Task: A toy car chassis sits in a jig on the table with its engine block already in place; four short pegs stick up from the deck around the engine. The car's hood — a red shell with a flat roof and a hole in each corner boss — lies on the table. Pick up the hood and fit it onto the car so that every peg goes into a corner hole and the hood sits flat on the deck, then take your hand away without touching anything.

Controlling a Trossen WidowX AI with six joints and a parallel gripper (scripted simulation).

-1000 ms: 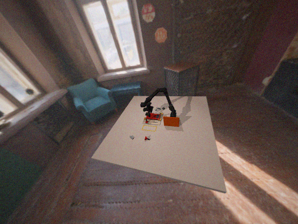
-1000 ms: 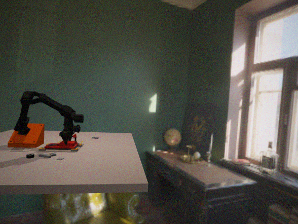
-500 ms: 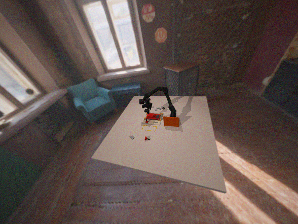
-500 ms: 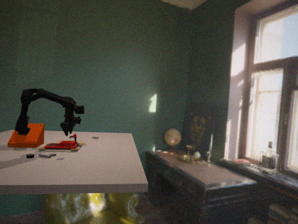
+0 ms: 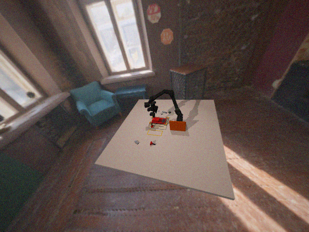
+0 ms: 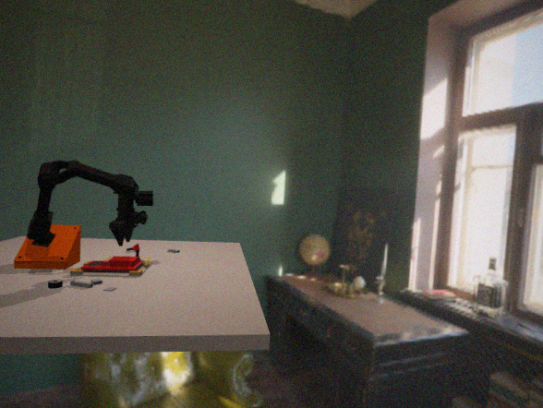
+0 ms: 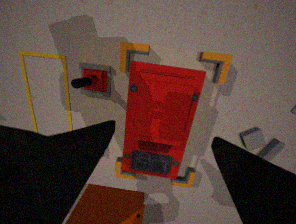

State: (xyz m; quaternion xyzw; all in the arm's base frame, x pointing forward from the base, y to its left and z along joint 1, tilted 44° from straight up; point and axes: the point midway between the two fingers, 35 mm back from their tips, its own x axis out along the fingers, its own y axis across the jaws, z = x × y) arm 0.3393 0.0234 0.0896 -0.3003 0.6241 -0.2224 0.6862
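The red hood (image 5: 156,119) (image 6: 126,261) (image 7: 162,110) lies over the far part of the red chassis (image 6: 90,269) (image 7: 181,150), roughly in line with it. Dark round spots show near its corners in the wrist view. Whether it is fully flat on every peg is too small to tell. The chassis lies between the jig's corner brackets (image 7: 222,60). A dark ribbed block shows at the chassis end nearer the robot base. My gripper (image 5: 153,117) (image 6: 122,244) (image 7: 163,133) is open and empty, above the hood, with visible space between the fingertips and the hood in the exterior view.
A small red block with a black lever (image 7: 95,81) stands beside the jig, near a yellow outline (image 7: 67,90). Grey parts (image 6: 82,283) (image 7: 251,138) and a black wheel-like part (image 6: 54,283) lie on the other side. The orange base block (image 5: 177,126) (image 6: 55,249) stands near the chassis.
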